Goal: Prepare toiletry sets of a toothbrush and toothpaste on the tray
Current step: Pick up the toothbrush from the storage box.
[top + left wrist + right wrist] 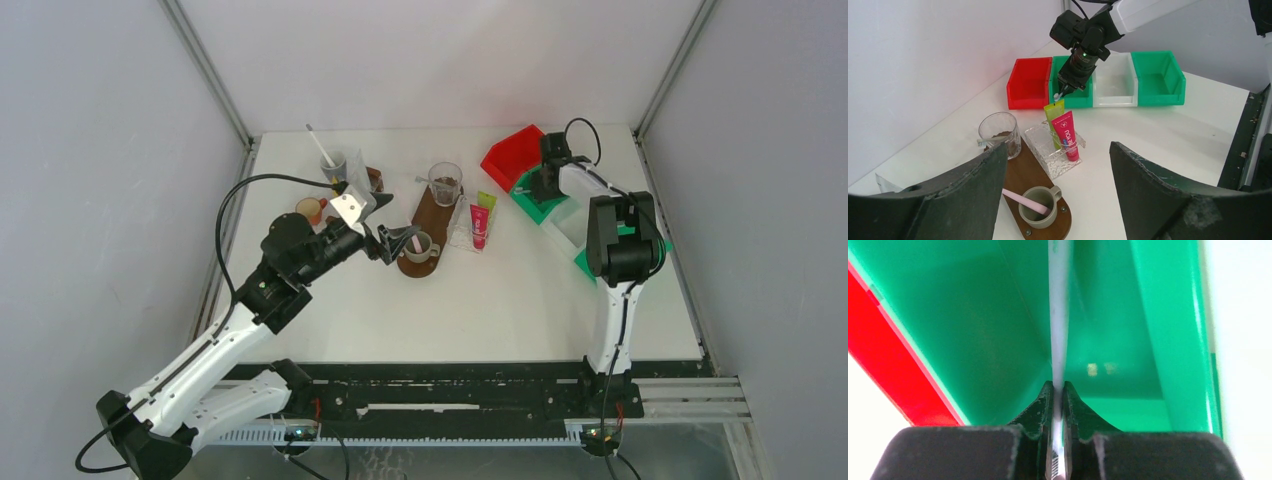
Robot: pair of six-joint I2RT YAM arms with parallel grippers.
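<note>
We are holding our left claw (383, 238) spread and empty just beside the mug (1038, 205), where a pink brush (1018, 199) is leaning, on the board (1020, 172). Just beyond, the pink tube (1066, 135) and green tube (1054, 112) are standing side by side on the clear tray (1040, 142), so the paste half is looking done, with no brush beside them yet. Farthest out, our right claw (1058, 390) is pinching a white brush (1059, 315) inside the green bin (973, 330); we are judging that both brushes remain to be moved.

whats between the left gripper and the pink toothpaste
A mug holding a pink toothbrush on the wooden tray, then the clear dish's rim; the top view shows it.
</note>
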